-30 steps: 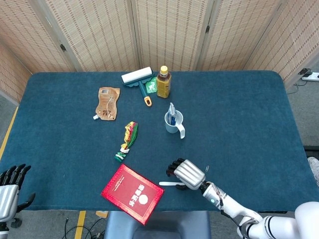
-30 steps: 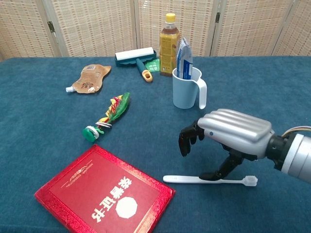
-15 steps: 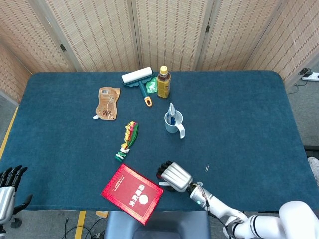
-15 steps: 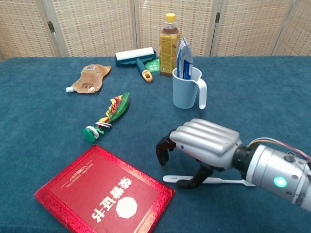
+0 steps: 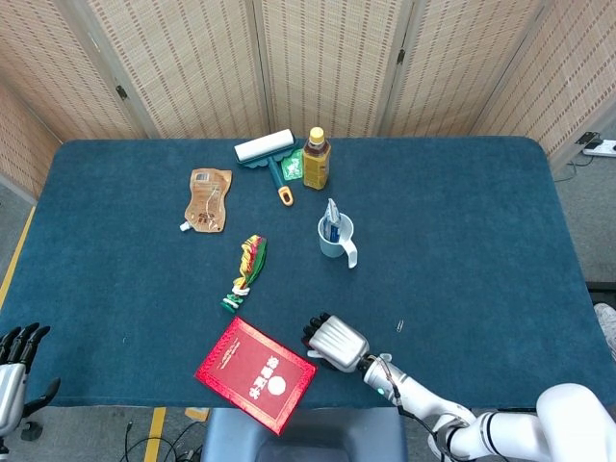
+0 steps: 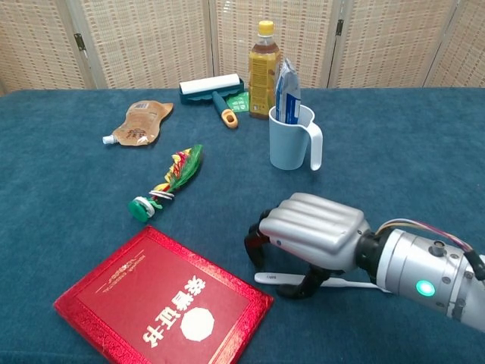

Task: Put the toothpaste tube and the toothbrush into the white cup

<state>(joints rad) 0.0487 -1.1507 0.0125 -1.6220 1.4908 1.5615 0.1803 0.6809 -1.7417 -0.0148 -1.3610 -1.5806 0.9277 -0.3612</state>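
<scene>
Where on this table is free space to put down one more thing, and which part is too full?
The whole table right of the white cup is bare cloth, as is the near left corner beside the red booklet. The far middle is crowded: roller, bottle and pouch. The right robot hand covers the toothbrush in front.
</scene>
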